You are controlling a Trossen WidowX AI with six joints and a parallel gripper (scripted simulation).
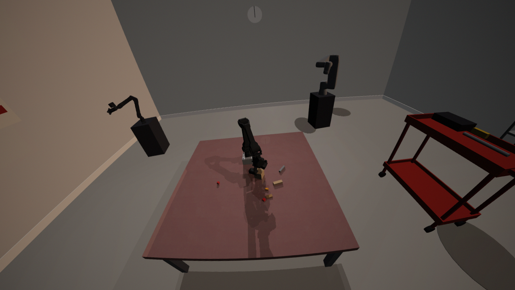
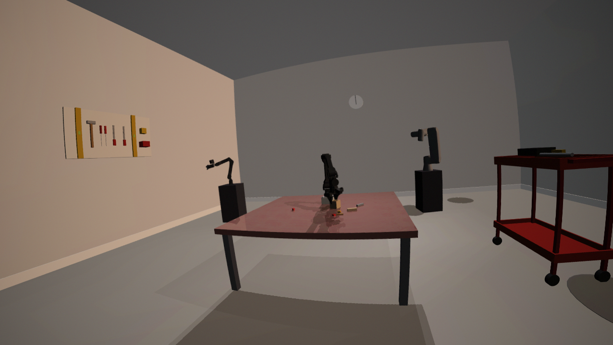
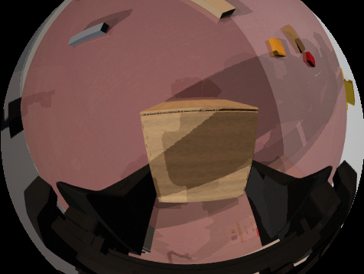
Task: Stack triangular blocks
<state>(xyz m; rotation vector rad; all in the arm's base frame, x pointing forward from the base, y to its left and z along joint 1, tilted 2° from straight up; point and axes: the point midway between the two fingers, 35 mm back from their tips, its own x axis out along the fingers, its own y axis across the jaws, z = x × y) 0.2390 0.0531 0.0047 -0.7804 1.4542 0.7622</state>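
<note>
One black arm (image 1: 249, 138) stood toward the far middle of the reddish-brown desk (image 1: 216, 223), bent forward and down so that its end effector (image 3: 199, 194) hung low over the desk surface. Its two dark fingers were clamped on the sides of a tan wooden triangular block (image 3: 200, 153), which filled the middle of the wrist view, its broad face partly in shadow; the far edge of the block showed as a thin level line. In the top view the held block (image 1: 260, 174) appeared as a small tan shape just under the end effector, and in the exterior view (image 2: 335, 203) it sat right at desk level, though whether it touched the desk or another piece beneath it could not be told. A second tan block (image 1: 277, 182) lay flat on the desk just beside and in front of the end effector, apart from the held one. A small grey bar (image 1: 281, 168) lay near it, farther back. Several tiny pieces lay closer to the camera: an orange one (image 3: 275, 47), a red one (image 3: 309, 59) and a thin tan one (image 3: 293, 37) clustered together. Another red piece (image 1: 218, 183) lay well apart on the other side of the arm. A red cart (image 1: 414, 117) stood on the floor away from the desk.
</note>
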